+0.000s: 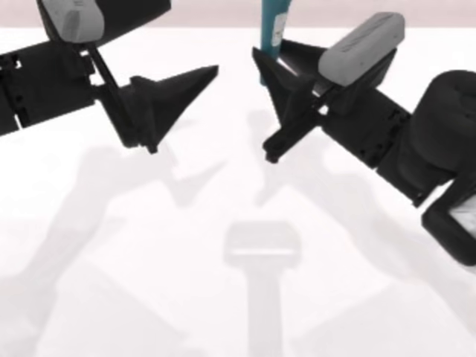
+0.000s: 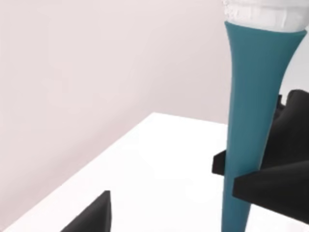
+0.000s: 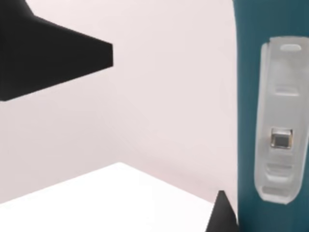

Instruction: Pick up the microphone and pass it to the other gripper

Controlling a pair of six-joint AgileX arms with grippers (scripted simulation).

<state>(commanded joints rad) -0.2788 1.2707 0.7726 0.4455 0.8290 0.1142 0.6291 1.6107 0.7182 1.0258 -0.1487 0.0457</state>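
Note:
The teal microphone (image 1: 273,22) stands upright in the air at the far middle of the table, with my right gripper (image 1: 262,65) shut on its lower handle. Its white-silver head (image 2: 265,14) points up. The white switch patch (image 3: 282,121) shows close up in the right wrist view, next to one right finger (image 3: 222,215). My left gripper (image 1: 208,76) hovers to the microphone's left, open, with its tips aimed at the handle (image 2: 251,125) and a gap between them. One left finger (image 2: 96,215) shows low in the left wrist view.
The white table (image 1: 149,260) lies below both raised arms and carries only their shadows. A pale pink wall (image 2: 72,72) runs along the table's far edge, behind the microphone.

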